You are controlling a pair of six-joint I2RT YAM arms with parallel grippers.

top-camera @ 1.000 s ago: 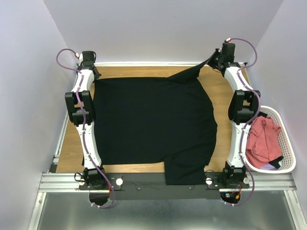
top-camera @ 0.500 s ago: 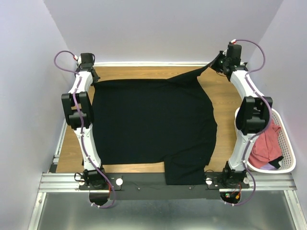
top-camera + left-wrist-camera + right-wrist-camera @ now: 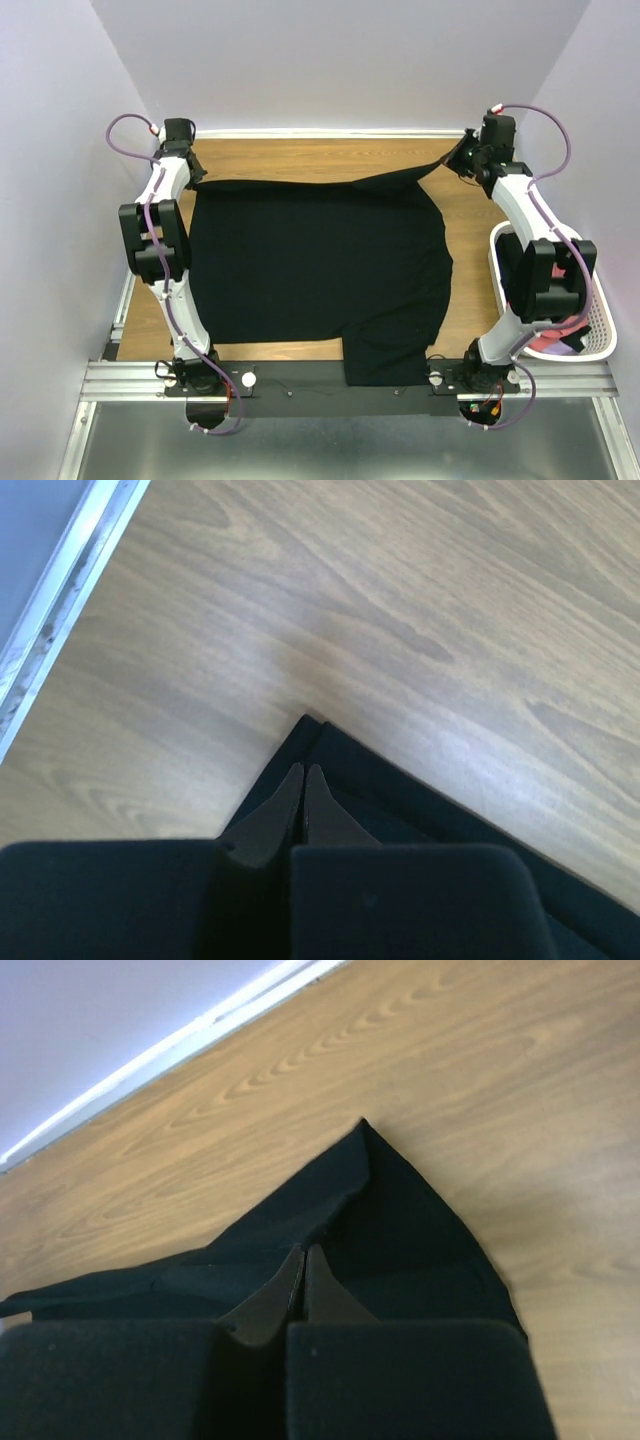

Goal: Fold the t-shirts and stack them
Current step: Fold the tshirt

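Note:
A large black t-shirt (image 3: pixel 320 270) lies spread flat on the wooden table (image 3: pixel 475 250). My left gripper (image 3: pixel 190 168) is shut on its far left corner, and in the left wrist view the closed fingertips (image 3: pixel 303 771) pinch the black cloth (image 3: pixel 400 795) just behind the corner point. My right gripper (image 3: pixel 463 160) is shut on the far right corner, lifted slightly; the right wrist view shows the jaws (image 3: pixel 303 1252) closed on the cloth (image 3: pixel 400 1220). A salmon-red t-shirt (image 3: pixel 563 333) lies in the basket, mostly hidden behind my right arm.
A white mesh basket (image 3: pixel 607 335) stands at the table's right edge, with my right elbow over it. One part of the black shirt hangs over the metal rail (image 3: pixel 130 382) at the near edge. Lilac walls close in the back and both sides.
Both grippers moved a little nearer, the right one also slightly to the right, pulling the shirt's far edge straighter. The right elbow swung out over the basket.

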